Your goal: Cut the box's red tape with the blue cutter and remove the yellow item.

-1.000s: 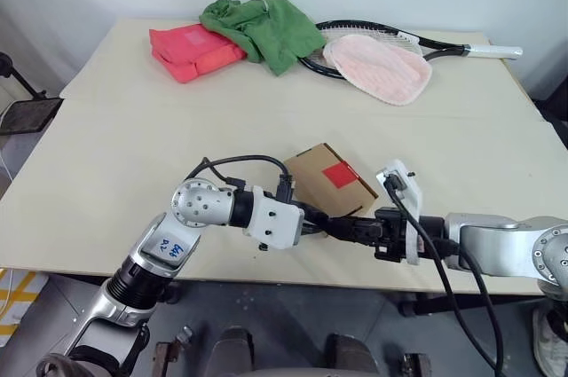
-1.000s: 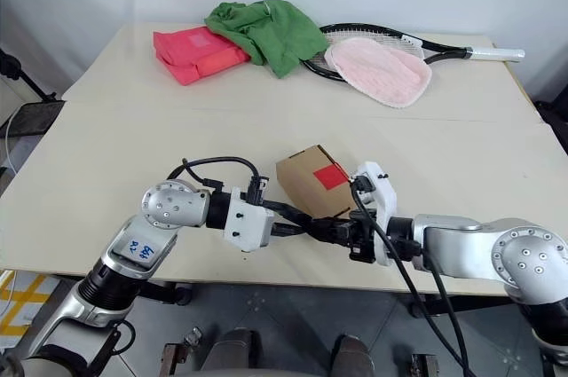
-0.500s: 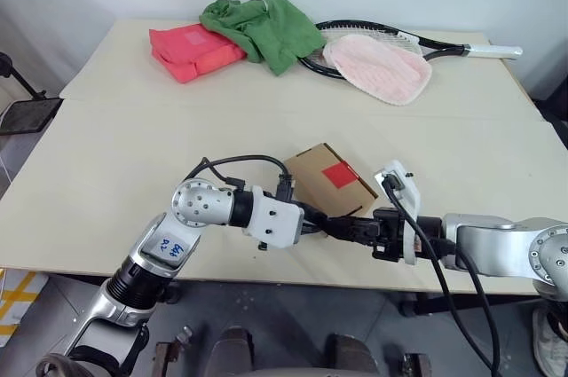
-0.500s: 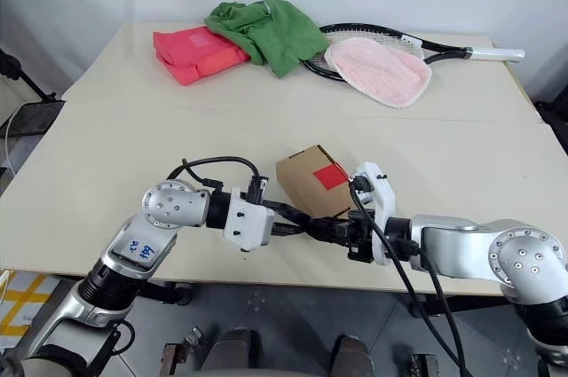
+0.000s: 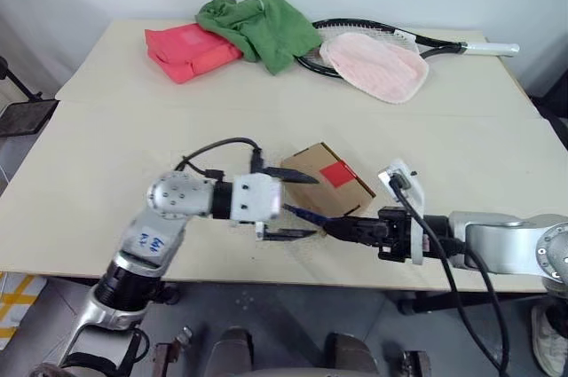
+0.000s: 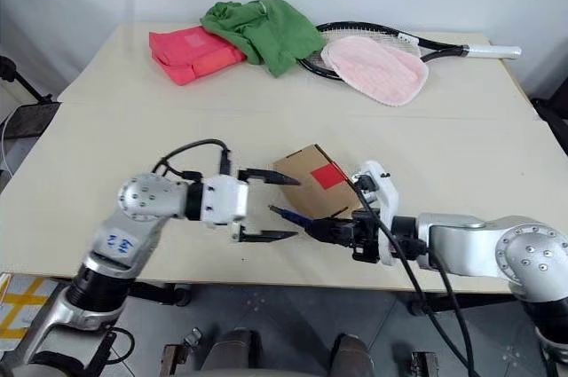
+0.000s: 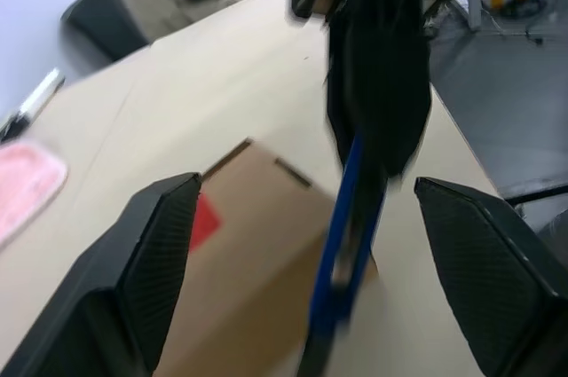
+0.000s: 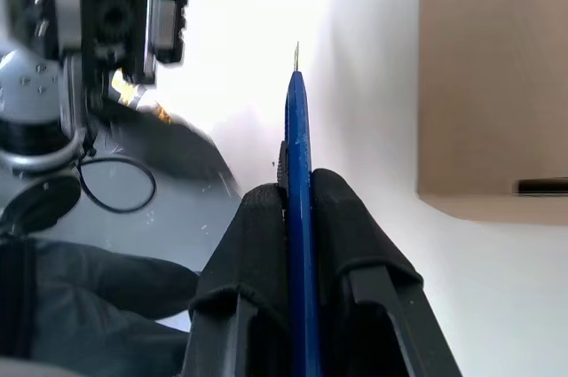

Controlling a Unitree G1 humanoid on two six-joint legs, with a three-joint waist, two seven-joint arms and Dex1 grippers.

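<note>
Beside the box (image 5: 330,179), my right gripper (image 5: 342,228) pinches the cutter (image 8: 296,173); left gripper (image 5: 288,204) gapes empty. I'd steady the box, then draw the blade along the tape (image 5: 339,173).

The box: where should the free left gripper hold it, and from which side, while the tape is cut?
Judging by its pose, hold the box by its two side walls at the near-left end, coming from the left gripper's side; that keeps the fingers away from the red tape.
</note>
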